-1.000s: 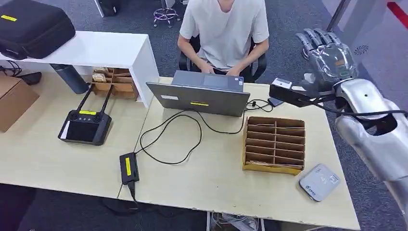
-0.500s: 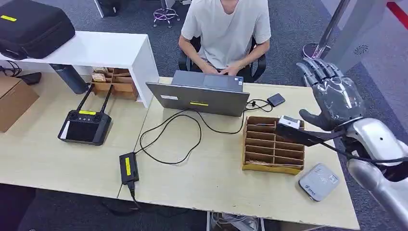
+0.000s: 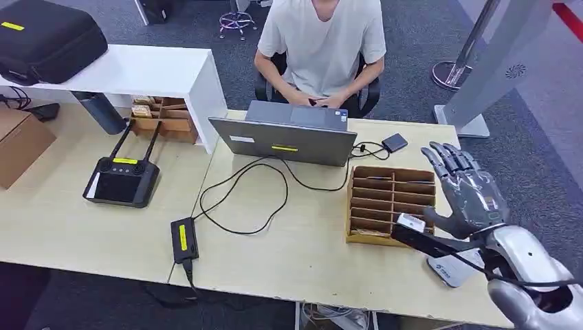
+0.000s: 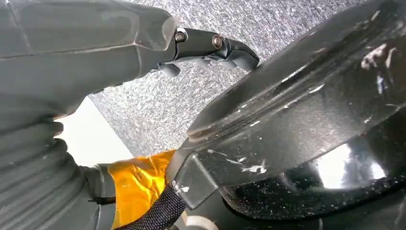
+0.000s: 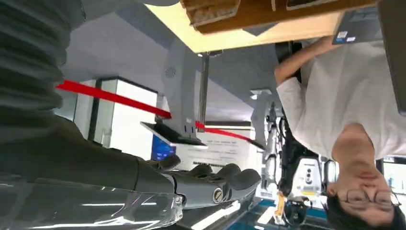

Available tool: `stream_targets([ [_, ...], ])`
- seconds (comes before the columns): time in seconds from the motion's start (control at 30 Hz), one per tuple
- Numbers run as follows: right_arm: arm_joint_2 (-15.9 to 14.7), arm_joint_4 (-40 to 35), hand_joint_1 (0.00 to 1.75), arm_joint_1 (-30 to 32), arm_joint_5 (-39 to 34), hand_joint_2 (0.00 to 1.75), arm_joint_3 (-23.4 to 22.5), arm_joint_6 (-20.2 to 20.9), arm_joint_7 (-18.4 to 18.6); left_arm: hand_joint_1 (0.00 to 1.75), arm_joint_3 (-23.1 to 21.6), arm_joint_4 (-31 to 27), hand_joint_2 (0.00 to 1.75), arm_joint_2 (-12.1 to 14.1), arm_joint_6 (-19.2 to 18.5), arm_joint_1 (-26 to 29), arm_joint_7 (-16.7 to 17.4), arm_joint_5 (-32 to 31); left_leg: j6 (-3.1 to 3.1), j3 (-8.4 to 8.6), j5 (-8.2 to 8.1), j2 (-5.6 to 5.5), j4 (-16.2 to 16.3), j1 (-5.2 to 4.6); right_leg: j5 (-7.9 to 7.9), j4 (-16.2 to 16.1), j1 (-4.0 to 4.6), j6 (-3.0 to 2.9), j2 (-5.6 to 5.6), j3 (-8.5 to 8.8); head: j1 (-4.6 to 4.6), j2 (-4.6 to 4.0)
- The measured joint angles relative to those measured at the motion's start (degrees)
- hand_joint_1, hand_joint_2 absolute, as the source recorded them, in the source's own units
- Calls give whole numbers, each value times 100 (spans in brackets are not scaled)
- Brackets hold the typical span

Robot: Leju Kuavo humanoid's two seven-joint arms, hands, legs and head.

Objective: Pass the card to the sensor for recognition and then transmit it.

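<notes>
One second ago my right hand was raised high at the far right, level with the person across the desk; half a second ago it stood beside the top of the cardboard rack; now it sits lower and nearer to me, at about 3 o'clock of the rack's near corner. Its fingers are straight and spread, pointing away from me, the thumb out to the side, and nothing lies in the palm. Below it, the sensor, a pale grey rounded box near the desk's right front edge, is now partly covered by my wrist and the black camera bracket, where before it lay fully in sight. The cards, as far as I can tell, stand in the rack's slots, at about 4 o'clock of the laptop; they are too small to make out singly.

Nothing else on the desk has moved: the laptop with its looping cable, the black power brick at 7 o'clock of it, the remote controller at the left. The person sits with hands together in the lap as before.

My left hand shows in its wrist view above grey carpet, fingers extended with nothing between them.
</notes>
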Motion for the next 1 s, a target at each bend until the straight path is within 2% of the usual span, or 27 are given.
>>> stream_targets([
  [0.47,-105,-643,0,929,-37,175,-450,-146,7,0,103,0,175,-7,0,38,0,114,-1,-2,0,2,-1,0,-1,-1,0,-1,-1,-5,2,0],
  [0.83,-258,-1261,0,1972,-214,175,-809,-181,-100,0,216,0,175,-20,15,78,0,219,1,-3,-4,3,-3,0,-3,-2,0,-1,1,-7,0,-2],
  [0.9,-227,-1261,0,2180,-148,175,-824,-302,-230,0,225,0,175,-22,17,82,0,223,1,-3,-4,3,-5,0,-3,-2,0,-1,1,-7,2,0],
  [1.0,-50,-1217,0,2435,88,175,-802,-713,-350,0,247,0,175,-26,-26,89,4,284,0,-3,-4,4,-6,0,-3,-2,0,-1,2,-8,0,0],
])
